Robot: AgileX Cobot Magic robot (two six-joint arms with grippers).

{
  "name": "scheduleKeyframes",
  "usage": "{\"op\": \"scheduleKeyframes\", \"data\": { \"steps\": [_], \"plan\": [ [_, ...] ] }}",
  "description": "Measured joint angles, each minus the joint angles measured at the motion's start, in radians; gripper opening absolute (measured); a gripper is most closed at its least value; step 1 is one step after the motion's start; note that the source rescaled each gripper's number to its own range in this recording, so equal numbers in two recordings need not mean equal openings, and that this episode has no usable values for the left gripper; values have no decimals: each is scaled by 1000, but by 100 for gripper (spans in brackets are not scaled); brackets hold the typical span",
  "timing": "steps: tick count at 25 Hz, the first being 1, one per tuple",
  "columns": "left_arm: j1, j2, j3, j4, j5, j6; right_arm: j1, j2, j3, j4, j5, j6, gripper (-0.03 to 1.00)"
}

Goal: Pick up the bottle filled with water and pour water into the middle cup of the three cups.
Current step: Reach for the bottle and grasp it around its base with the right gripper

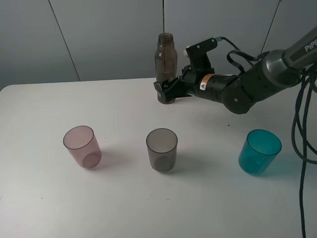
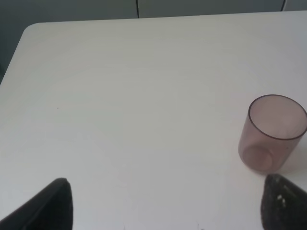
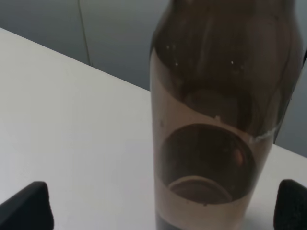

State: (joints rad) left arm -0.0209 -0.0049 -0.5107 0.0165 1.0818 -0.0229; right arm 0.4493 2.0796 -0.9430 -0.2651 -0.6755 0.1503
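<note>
The flat white counter carries 4 items. 3 cups stand upright in 1 row across the front, well apart from each other:
- Left: the pink see-through plastic tumbler.
- Middle: the smoky grey see-through plastic tumbler.
- Right: the teal see-through plastic tumbler.

The tall slim smoky brown-grey plastic bottle stands upright behind the middle tumbler, near the rear edge of the counter. The black right gripper reaches in from the right at the bottle's lower part. Its fingers sit 1 on each side of the bottle, clear of it. The black left gripper hangs over the counter near the pink tumbler, fingers spread, not touching it.
</note>
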Motion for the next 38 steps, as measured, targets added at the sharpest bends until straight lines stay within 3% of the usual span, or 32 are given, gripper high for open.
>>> {"op": "scheduleKeyframes", "data": {
  "steps": [30,38],
  "plan": [
    [0,0,0,0,0,0,-42,130,-137,14,-30,62,100],
    [0,0,0,0,0,0,-42,140,-160,-40,-46,69,100]
  ]
}}
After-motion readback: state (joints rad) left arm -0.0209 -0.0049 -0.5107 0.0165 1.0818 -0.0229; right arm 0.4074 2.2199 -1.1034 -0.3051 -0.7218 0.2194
